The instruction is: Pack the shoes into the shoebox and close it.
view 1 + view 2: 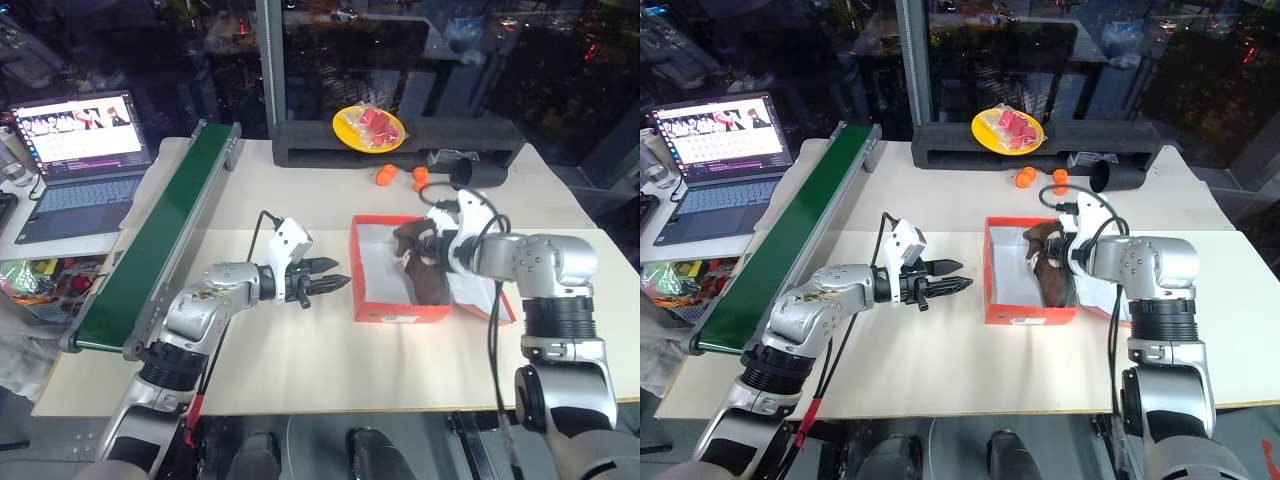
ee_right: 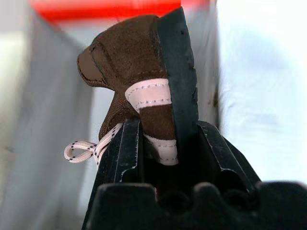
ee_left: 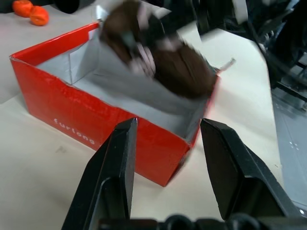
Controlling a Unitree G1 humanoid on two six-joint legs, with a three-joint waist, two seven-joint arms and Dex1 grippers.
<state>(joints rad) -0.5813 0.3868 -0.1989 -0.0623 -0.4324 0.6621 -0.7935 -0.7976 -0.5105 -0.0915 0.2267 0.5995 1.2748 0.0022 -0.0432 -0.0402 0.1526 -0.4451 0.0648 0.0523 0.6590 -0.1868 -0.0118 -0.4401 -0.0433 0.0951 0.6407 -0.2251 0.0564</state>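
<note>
Two pincers: right pincer (image 2: 163,143) grips a shoe (image 2: 139,72) over the shoebox (image 1: 400,305); left pincer (image 1: 335,283) reaches level, parted and empty.

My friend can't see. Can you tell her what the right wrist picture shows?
The robot's right hand grips a brown shoe with white trim and a dangling white lace, holding it inside the white-walled red shoebox.

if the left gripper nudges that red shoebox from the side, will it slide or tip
Probably slide: the shoebox sits low and flat on the smooth table. It looks like light cardboard, so a small push may shift it. The shoe held in the right gripper over it adds no weight yet.
</note>
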